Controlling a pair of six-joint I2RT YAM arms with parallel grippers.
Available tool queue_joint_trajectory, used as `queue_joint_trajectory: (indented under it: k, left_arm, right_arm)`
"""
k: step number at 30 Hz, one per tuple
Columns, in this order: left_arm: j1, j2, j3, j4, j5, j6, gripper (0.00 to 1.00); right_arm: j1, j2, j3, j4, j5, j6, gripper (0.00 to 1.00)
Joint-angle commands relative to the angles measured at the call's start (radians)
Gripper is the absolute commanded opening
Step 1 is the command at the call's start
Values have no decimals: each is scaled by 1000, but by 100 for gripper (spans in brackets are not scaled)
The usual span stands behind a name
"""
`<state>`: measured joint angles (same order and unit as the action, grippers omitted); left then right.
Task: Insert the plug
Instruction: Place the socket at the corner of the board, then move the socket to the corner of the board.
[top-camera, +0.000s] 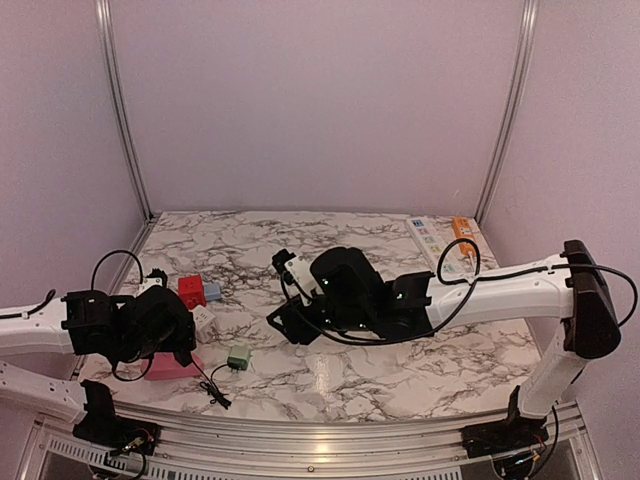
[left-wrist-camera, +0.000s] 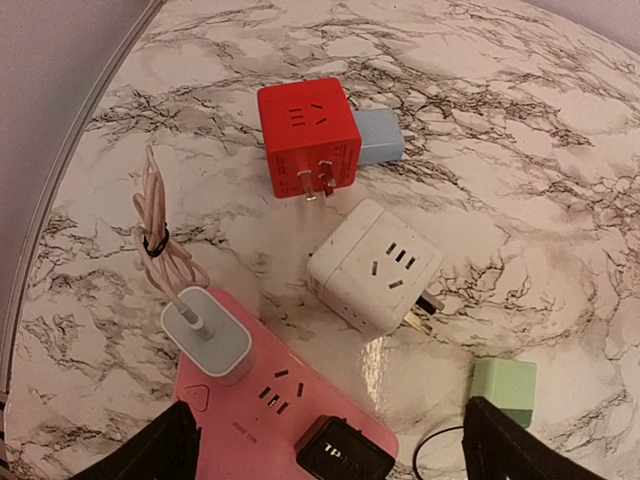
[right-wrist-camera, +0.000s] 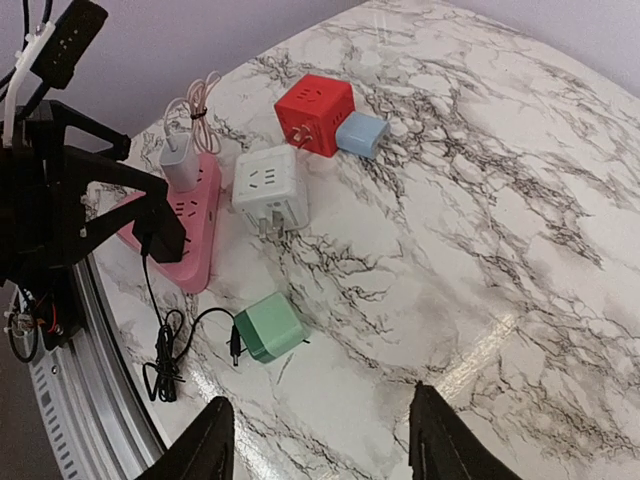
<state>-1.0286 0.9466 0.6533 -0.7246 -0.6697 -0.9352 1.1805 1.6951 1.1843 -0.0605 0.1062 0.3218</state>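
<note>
A pink power strip (left-wrist-camera: 250, 395) lies at the table's near left, with a pale grey USB charger (left-wrist-camera: 207, 343) and a black adapter (left-wrist-camera: 343, 452) seated in it. My left gripper (left-wrist-camera: 328, 412) hovers open over the strip's near end, one finger on each side and touching nothing. A green plug cube (right-wrist-camera: 268, 327) lies loose on the marble right of the strip (top-camera: 238, 356). My right gripper (right-wrist-camera: 318, 402) hangs open above bare marble to the right of the green cube, with nothing between its fingers.
A white socket cube (left-wrist-camera: 372, 265), a red socket cube (left-wrist-camera: 308, 136) and a small blue plug (left-wrist-camera: 380, 136) lie beyond the strip. A thin black cable (right-wrist-camera: 160, 365) coils by the near rail. A white strip (top-camera: 428, 235) and an orange pack (top-camera: 463, 230) sit back right.
</note>
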Motion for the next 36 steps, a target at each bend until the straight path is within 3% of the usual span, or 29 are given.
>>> queue_joint_trajectory:
  k: [1,5,12,23,29,36]
  left_arm:
    - [-4,53,-4,52,51,12,88]
    - [-7,102,-13,64,80,-11,79]
    - [-11,92,-63,66,113,-44,50]
    - [-9,91,-114,23,130,-90,16]
    - [5,22,-132,-66,78,-166,10]
    - [33,-109,-152,-167,-18,-307,21]
  right_arm:
    - [7,-32,-5,73,18,17,54]
    - [7,-35,-22,95,3,22,53]
    - [5,-43,-40,106,12,18,53]
    - [4,-36,-35,115,5,10,53]
    - [4,-29,-40,124,-2,12,53]
    - [4,-20,-43,137,-22,21,53]
